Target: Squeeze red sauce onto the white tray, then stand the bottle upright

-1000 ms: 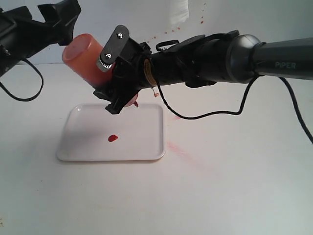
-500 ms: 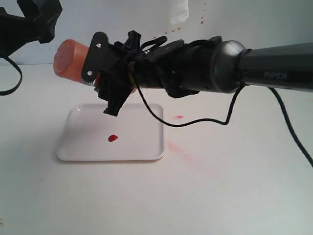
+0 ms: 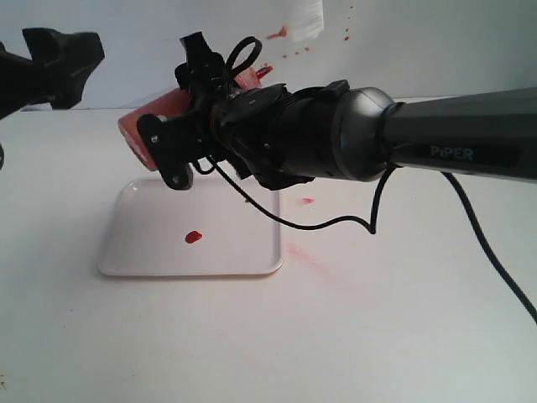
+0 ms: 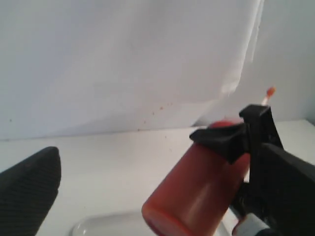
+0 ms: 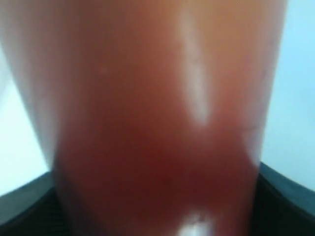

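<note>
One bottle, one tray

Black R arm w/ tilted orange-red plastic squeeze bottle blocks approach over the flat white plastic tray's far edge; near half open, bar one glossy red sauce blob.

Right arm enters from 3 o'clock and extends almost level toward 9 o'clock, past the centre of the exterior view. Its wrist is rolled so that the right gripper sets one finger near 12 o'clock and the other near 6 o'clock, clamped across the bottle. Left gripper hangs at 10 o'clock, jaws spread and empty, apart from the right gripper.
</note>
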Motion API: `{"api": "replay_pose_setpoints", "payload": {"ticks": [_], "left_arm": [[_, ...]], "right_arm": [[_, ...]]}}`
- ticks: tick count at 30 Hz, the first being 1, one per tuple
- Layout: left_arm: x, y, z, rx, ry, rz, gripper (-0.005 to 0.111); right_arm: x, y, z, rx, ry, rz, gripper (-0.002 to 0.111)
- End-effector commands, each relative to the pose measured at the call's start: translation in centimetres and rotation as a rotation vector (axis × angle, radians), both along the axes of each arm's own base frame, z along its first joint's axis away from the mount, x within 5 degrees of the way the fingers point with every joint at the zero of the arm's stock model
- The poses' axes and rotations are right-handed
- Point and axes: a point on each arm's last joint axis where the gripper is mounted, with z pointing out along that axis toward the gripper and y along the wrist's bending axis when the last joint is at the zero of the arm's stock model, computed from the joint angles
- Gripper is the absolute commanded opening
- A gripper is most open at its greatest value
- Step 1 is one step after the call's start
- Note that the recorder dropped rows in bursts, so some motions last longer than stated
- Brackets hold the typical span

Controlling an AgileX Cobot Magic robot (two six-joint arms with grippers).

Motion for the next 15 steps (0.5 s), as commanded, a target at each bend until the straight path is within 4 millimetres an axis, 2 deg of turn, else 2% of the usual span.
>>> {"api": "replay_pose_setpoints", "payload": {"ticks": [1,6,9,15], "left_arm": [[-0.6,-0.1,-0.1,0.071,0.105,-0.04,0.105],[-0.6,0.0,-0.1,0.151,0.083,-0.058,0.105],[-0.7,0.0,-0.4,0.19,0.082,-0.066,0.105],[-0.1,-0.2,-3.2,0.18,0.055,-0.061,0.105]], "right_arm": [[-0.2,-0.4,1.6,-0.257,-0.16,0.053,0.0],[-0.1,-0.5,1.7,-0.424,-0.23,0.105,0.0],[-0.2,-0.6,2.2,-0.432,-0.245,0.097,0.0],[-0.4,-1.0,3.8,-0.443,-0.282,0.089,0.0]]}}
